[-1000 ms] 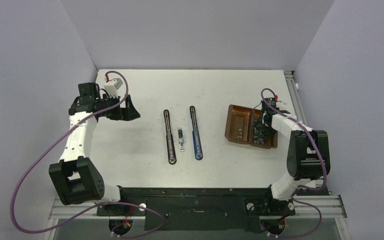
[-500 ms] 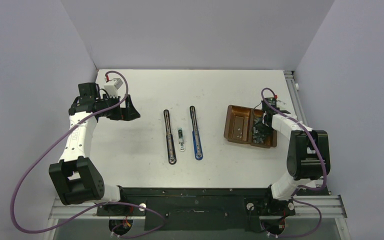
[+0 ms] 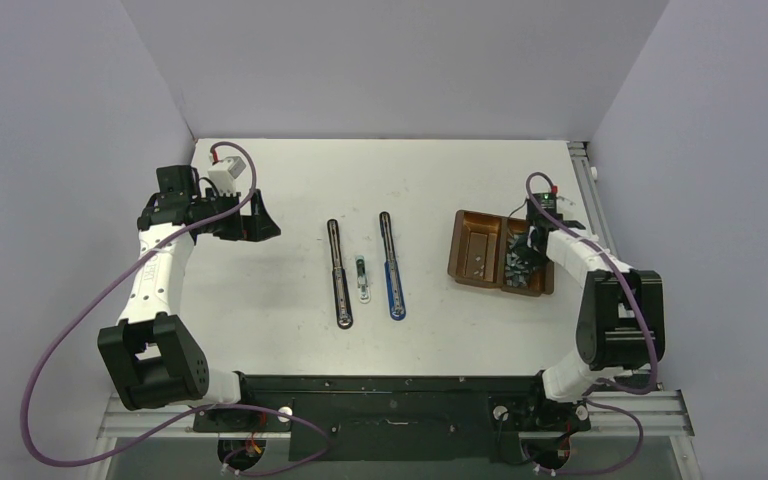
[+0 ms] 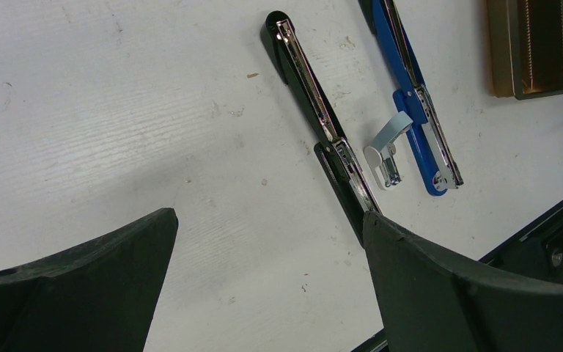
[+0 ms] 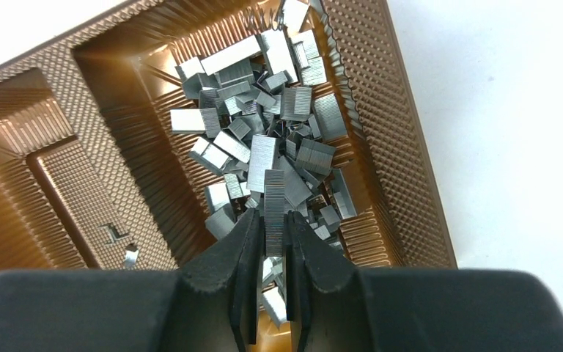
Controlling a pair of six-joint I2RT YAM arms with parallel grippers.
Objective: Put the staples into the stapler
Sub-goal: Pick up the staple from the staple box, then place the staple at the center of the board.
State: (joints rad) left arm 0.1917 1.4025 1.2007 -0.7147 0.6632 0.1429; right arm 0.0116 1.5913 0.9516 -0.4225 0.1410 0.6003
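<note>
- Right gripper (image 5: 273, 220) hangs over the tray (image 5: 381, 125), its fingers pinched on one staple strip (image 5: 273, 198) above the right compartment.
- Left gripper (image 4: 267, 216) hovers above the table, jaws spread wide and holding nothing, left of the black stapler (image 4: 315, 110).
- Black stapler and blue stapler (image 3: 392, 265) lie opened flat, side by side, left of the tray.
- Staples (image 5: 264, 110) lie heaped in the tray's right compartment.
</note>
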